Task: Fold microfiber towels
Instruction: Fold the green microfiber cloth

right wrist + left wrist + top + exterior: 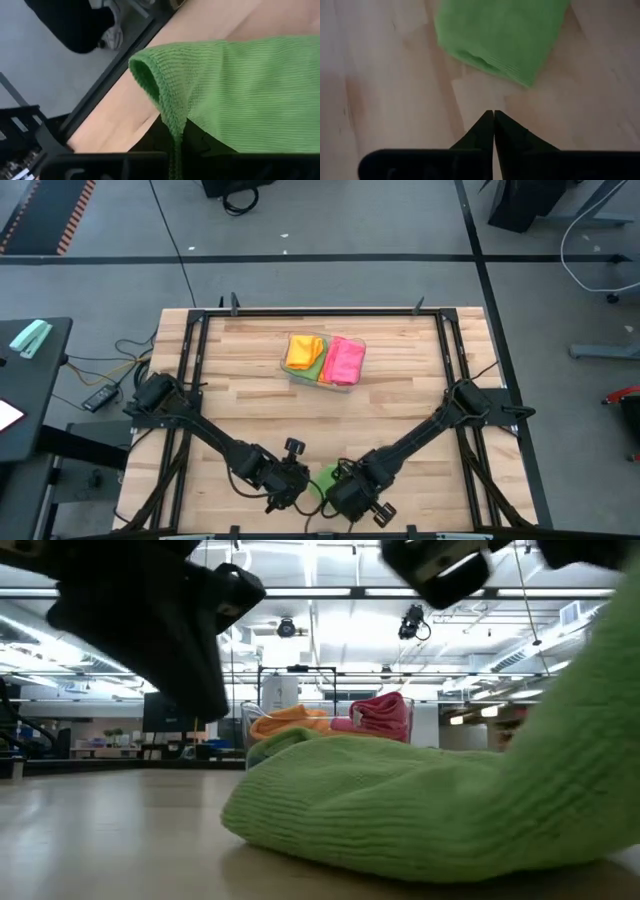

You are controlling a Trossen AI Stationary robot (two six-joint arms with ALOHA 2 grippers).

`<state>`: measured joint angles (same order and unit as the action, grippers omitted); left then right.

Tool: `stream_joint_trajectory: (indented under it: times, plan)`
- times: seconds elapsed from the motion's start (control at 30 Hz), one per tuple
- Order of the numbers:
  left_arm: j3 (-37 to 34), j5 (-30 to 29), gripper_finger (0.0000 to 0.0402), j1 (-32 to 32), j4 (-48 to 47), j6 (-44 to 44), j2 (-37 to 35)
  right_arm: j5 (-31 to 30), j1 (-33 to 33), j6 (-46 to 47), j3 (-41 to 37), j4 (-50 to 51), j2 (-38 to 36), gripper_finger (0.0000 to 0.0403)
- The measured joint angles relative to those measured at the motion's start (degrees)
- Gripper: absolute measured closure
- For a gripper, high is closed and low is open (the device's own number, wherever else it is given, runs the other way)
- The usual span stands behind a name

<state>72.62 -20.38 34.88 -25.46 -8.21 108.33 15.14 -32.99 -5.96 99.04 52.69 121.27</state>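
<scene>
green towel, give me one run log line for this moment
green towel on table near edge, corner pinched | right gripper shut on it | left gripper shut, empty, beside it | tray holds orange, pink towels

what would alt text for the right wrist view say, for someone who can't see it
A green microfiber towel fills much of the right half of the view, its ribbed edge pinched in the right gripper, whose jaws are shut on it. Under the cloth is the pale wooden table, with its dark frame and grey floor beyond the edge.

Ribbed, soft green cloth towel (pixel 500 37) on smooth, pale wooden table (pixel 385 90).
</scene>
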Motion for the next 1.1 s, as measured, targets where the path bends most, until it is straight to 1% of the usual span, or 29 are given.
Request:
stream_joint_trajectory:
  times: [0.1,0.23,0.3,0.43,0.57,0.67,0.8,0.93,1.0,1.1]
  plan:
    - [0.0,-0.1,0.0387,1.2,-2.1,-0.4,0.2,1.3,1.6,-0.8,0.0,-1.4,0.0,0.0387]
    - [0.0,-3.7,0.039,3.1,-1.6,-0.7,0.2,3.6,3.5,-3.0,0.0,-4.7,0.0,0.0387]
    - [0.0,-4.7,0.0388,3.8,-1.7,-0.7,0.1,3.6,4.3,-4.0,0.0,-5.6,0.0,0.0387]
    - [0.0,-5.1,0.0378,4.6,-3.0,-2.4,0.1,3.7,6.0,-5.0,0.0,-7.0,0.0,0.0387]
    - [0.0,-5.1,0.0373,4.7,-1.3,-3.3,0.1,8.1,8.0,-4.8,-2.8,-13.9,0.0,0.0387]
    - [0.0,-5.0,0.0374,4.3,-1.4,-5.5,0.1,9.2,9.2,-4.5,-3.9,-15.9,0.0,0.0387]
    - [0.0,-3.5,0.0382,3.9,-3.2,-7.8,0.4,9.4,10.2,-4.6,-4.0,-16.1,0.0,0.0388]
    - [0.1,2.4,0.0388,3.9,-2.2,-7.8,1.4,10.9,10.5,-4.5,-4.0,-16.1,0.0,0.0388]
    - [0.1,2.6,0.0389,3.9,-2.2,-7.7,2.4,11.5,10.8,-4.7,-4.0,-16.3,0.0,0.0388]
    - [0.1,1.2,0.0385,3.2,-2.3,-8.0,4.5,11.5,10.8,-6.3,-4.0,-16.7,0.1,0.0388]
